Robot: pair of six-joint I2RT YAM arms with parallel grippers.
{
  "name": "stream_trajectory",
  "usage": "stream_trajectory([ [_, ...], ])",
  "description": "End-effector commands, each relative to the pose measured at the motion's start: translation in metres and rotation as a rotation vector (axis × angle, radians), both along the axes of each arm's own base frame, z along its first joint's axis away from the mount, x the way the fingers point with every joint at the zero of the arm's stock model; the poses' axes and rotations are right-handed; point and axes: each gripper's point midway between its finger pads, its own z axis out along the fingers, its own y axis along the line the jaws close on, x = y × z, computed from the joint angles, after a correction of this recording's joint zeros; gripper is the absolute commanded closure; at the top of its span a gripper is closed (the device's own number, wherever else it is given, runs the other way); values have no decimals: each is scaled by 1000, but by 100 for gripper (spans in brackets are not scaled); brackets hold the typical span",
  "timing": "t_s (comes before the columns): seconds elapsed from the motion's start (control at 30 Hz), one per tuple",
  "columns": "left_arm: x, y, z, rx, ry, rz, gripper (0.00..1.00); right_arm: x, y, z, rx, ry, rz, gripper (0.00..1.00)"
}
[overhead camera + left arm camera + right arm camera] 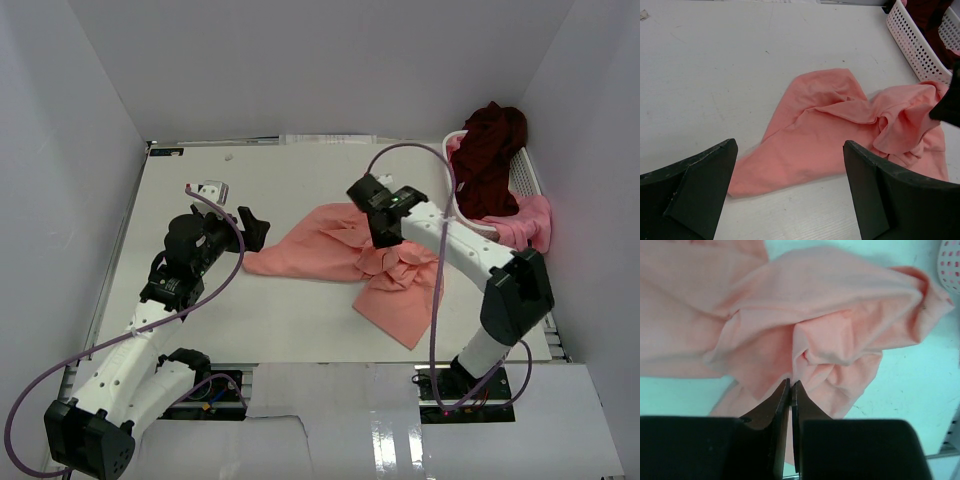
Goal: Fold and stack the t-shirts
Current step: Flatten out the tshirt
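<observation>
Pinching a raised fold of the salmon-pink shirt (840, 315) in the right gripper (791, 383), jaws closed down to a sliver on the cloth, a short way out from the white basket (527, 178). Holding nothing in the left gripper (788, 150) — spread wide, poised high over the table (200, 300) at the shirt's tip farthest from the basket, apparently not touching the cloth. Lying crumpled rather than flat: bunched and twisted on the basket side, thinning to a smooth point on the side away from it. Draped over the basket's far rim, a dark maroon shirt (490, 145); spilling over at the basket's near end, a brighter pink shirt (530, 225). Probably mid-spread, with no fold begun. Risks from here — biting through more than one layer and dragging the whole knot along instead of opening it; pulling toward the basket and snagging the pink shirt there or nudging the basket itself; slipping off so thin a bite of soft cloth; closing the left gripper too late and letting the far tip slide rather than stretch.
</observation>
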Motion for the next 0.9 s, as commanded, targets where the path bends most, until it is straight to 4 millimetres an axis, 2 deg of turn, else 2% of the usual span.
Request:
stream_trajectory([
  [0.0, 0, -3, 11, -6, -24, -16, 2, 32, -30, 46, 205, -124, -129, 92],
  [0.03, 0, -3, 11, -6, -24, -16, 3, 42, -37, 65, 273, -194, -160, 92],
  [0.07, 0, -3, 10, -5, -21, -15, 2, 45, -48, 70, 300, -222, -195, 92],
  [0.1, 0, -3, 9, -5, -19, -16, 3, 52, -70, 88, 344, -285, -269, 92],
  [0.17, 0, -3, 9, -6, -19, -16, 2, 65, -92, 110, 398, -383, -342, 92],
  [0.2, 1, -3, 8, -5, -15, -16, 2, 71, -116, 120, 415, -427, -413, 92],
  [0.27, 1, -4, 7, -4, -11, -19, 3, 81, -134, 149, 476, -525, -452, 92],
  [0.3, 1, -5, 4, -1, -7, -24, 2, 87, -148, 154, 499, -532, -481, 92],
  [0.37, 2, -7, 2, -1, -2, -32, 2, 95, -161, 160, 528, -523, -482, 92],
  [0.4, 4, -7, -3, 5, 11, -34, 2, 105, -164, 167, 540, -528, -477, 92],
  [0.53, 5, -18, -19, 27, 49, -102, 2, 122, -163, 175, 569, -508, -426, 92],
  [0.57, 6, -19, -25, 34, 62, -108, 2, 124, -163, 171, 565, -489, -427, 92],
  [0.6, 9, -20, -36, 48, 91, -111, 2, 127, -162, 177, 570, -499, -419, 92],
  [0.7, 14, -19, -54, 86, 92, -116, 2, 130, -161, 178, 572, -497, -406, 92],
  [0.73, 15, -23, -65, 103, 95, -143, 2, 130, -160, 180, 574, -498, -400, 92],
  [0.87, 15, -33, -82, 135, 105, -227, 2, 130, -156, 177, 579, -484, -376, 92],
])
